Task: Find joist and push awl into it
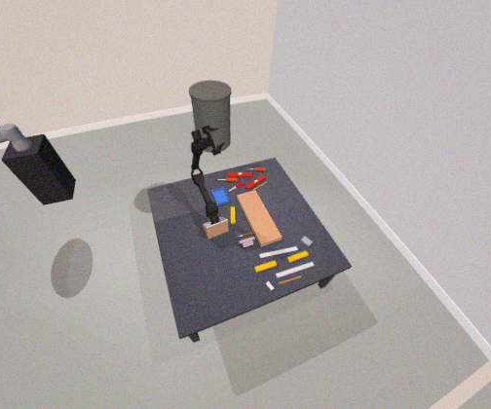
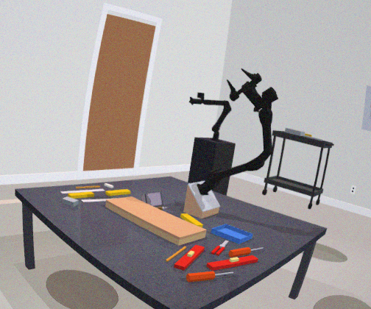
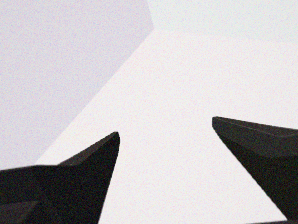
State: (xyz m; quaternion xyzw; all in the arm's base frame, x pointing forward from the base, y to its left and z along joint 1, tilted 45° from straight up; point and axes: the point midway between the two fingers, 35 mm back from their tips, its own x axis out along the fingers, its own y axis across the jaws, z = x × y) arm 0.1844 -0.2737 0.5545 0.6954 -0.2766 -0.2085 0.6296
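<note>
Tabletop (image 1: pixel 192 292) (image 2: pixel 90 228): dark, tools spread over it. Floor panel (image 1: pixel 263 216) (image 2: pixel 156 219) lies flat on it. Pincer (image 1: pixel 220 136) (image 2: pixel 235 74) (image 3: pixel 164 128) up high, practically full open, nothing gripped. Blue tray (image 1: pixel 220 196) (image 2: pixel 232 234) sits near one panel end. Yellow block (image 1: pixel 233 214) (image 2: pixel 191 220) (stud finder? can't confirm) beside panel, outside tray. Awl-like pointed tool (image 1: pixel 246 235) (image 2: pixel 160 208) lies near panel's other end.
</note>
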